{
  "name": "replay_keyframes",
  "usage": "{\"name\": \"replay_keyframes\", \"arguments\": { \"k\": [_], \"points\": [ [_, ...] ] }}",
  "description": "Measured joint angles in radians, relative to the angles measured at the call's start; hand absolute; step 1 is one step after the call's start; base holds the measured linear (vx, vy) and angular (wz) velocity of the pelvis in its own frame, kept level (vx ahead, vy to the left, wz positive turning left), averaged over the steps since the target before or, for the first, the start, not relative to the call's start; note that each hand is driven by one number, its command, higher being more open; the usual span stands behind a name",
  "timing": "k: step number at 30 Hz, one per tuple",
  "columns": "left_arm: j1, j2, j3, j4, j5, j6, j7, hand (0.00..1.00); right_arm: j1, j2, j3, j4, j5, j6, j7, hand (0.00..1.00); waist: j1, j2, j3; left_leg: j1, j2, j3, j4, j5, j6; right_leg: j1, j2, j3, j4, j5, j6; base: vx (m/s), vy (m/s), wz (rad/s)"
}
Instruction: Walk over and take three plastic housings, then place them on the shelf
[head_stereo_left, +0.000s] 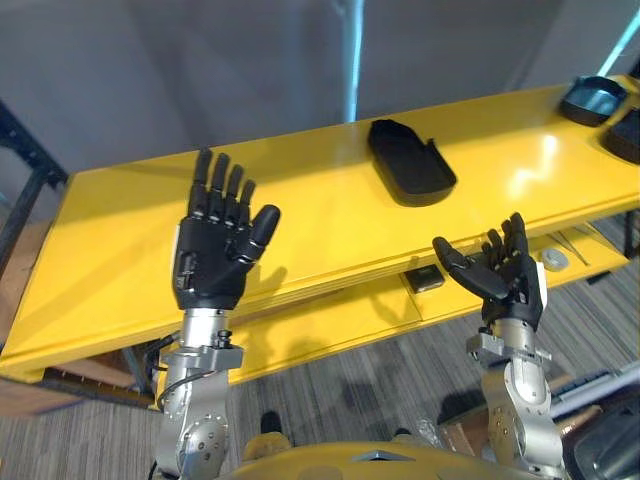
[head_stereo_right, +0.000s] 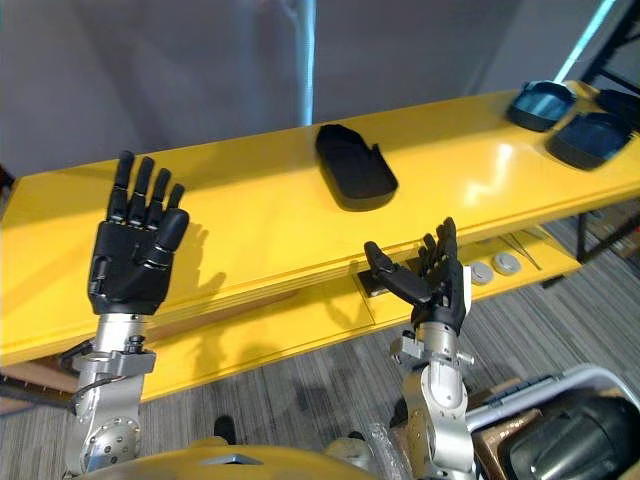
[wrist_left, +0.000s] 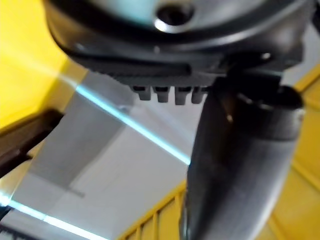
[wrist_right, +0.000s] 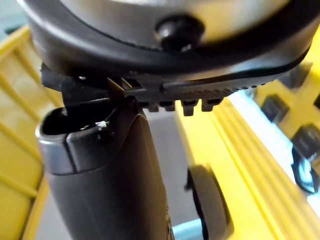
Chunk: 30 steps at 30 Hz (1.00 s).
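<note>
A black plastic housing (head_stereo_left: 410, 162) lies open side up on the yellow shelf top (head_stereo_left: 300, 215), near its middle. Three more dark housings (head_stereo_right: 540, 104) (head_stereo_right: 588, 138) rest at the far right end of that top. My left hand (head_stereo_left: 215, 245) is raised over the left part of the shelf, fingers straight and spread, holding nothing. My right hand (head_stereo_left: 500, 270) hovers in front of the shelf's front edge, below and right of the middle housing, fingers relaxed and empty. The left thumb (wrist_left: 235, 165) and the right thumb (wrist_right: 105, 180) stand free in the wrist views.
A lower yellow shelf (head_stereo_left: 340, 320) carries a small dark block (head_stereo_left: 427, 279) and round metal discs (head_stereo_right: 495, 267). A dark frame (head_stereo_left: 25, 170) stands at the shelf's left end. Grey carpet (head_stereo_left: 350, 400) lies below. A box of dark parts (head_stereo_right: 560, 430) sits at lower right.
</note>
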Motion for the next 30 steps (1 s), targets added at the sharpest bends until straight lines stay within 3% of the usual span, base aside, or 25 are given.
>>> {"name": "replay_keyframes", "arguments": {
  "k": [4,9,14,16,18,21,24,26,30],
  "points": [
    [-0.022,0.024,-0.067,0.003,-0.001,0.029,0.004,1.00,0.124,0.022,-0.038,-0.053,0.000,-0.019,-0.013,1.00,-0.048,-0.005,-0.008,0.023,0.009,0.098,0.000,-0.026,-0.012,-0.052,0.011,0.098,0.001,0.010,0.002,0.00,0.023,-0.84],
    [-0.086,0.058,-0.146,0.088,-0.001,0.029,0.073,1.00,0.268,0.032,-0.137,-0.057,-0.057,-0.030,-0.049,1.00,-0.138,-0.016,-0.027,0.106,0.045,0.292,0.004,-0.061,-0.046,-0.108,0.073,0.281,-0.002,0.043,-0.006,0.08,-0.007,-1.04],
    [-0.190,0.075,-0.202,0.173,-0.002,0.029,0.169,1.00,0.319,0.033,-0.181,-0.057,-0.073,-0.033,-0.055,1.00,-0.204,-0.014,-0.030,0.121,0.070,0.351,0.005,-0.072,-0.060,-0.112,0.106,0.326,-0.029,0.061,-0.010,0.06,-0.029,-0.43],
    [-0.206,0.076,-0.206,0.180,-0.002,0.029,0.190,1.00,0.321,0.033,-0.175,-0.057,-0.071,-0.034,-0.052,1.00,-0.211,-0.011,-0.030,0.117,0.078,0.351,0.012,-0.079,-0.058,-0.118,0.115,0.328,-0.030,0.061,-0.010,0.02,-0.026,-0.08],
    [-0.217,0.077,-0.198,0.179,-0.002,0.028,0.216,1.00,0.310,0.031,-0.166,-0.057,-0.071,-0.039,-0.044,1.00,-0.191,-0.012,-0.029,0.071,0.079,0.270,0.093,-0.150,-0.049,-0.137,0.119,0.350,-0.020,0.064,-0.014,0.01,0.000,-0.32],
    [-0.145,0.078,-0.105,0.161,-0.002,0.028,0.241,1.00,0.209,-0.027,-0.108,-0.054,-0.069,-0.053,-0.018,1.00,-0.107,0.014,-0.010,0.002,0.012,-0.068,0.307,-0.371,0.017,-0.142,0.154,0.464,-0.009,0.067,-0.021,0.00,0.093,-1.00],
    [-0.094,0.076,-0.032,0.155,-0.001,0.028,0.223,1.00,0.129,-0.092,-0.064,-0.007,-0.070,-0.054,-0.019,1.00,-0.082,0.048,0.001,-0.025,0.006,-0.115,0.403,-0.435,0.039,-0.144,0.166,0.496,0.002,0.067,-0.019,0.01,0.122,-0.48],
    [-0.091,0.078,-0.017,0.155,-0.002,0.021,0.196,1.00,0.096,-0.093,-0.041,0.049,-0.067,-0.054,-0.029,1.00,-0.060,0.052,0.012,-0.033,-0.001,-0.126,0.436,-0.448,0.041,-0.150,0.161,0.495,0.019,0.067,-0.017,-0.03,0.144,-0.03],
    [-0.088,0.076,-0.046,0.110,0.001,0.000,0.172,1.00,0.120,-0.040,0.058,0.071,-0.068,-0.054,-0.020,1.00,-0.054,0.020,0.075,-0.038,-0.025,-0.157,0.507,-0.482,0.052,-0.179,0.163,0.498,0.118,0.048,-0.006,-0.09,0.101,-0.13]
  ]
}}
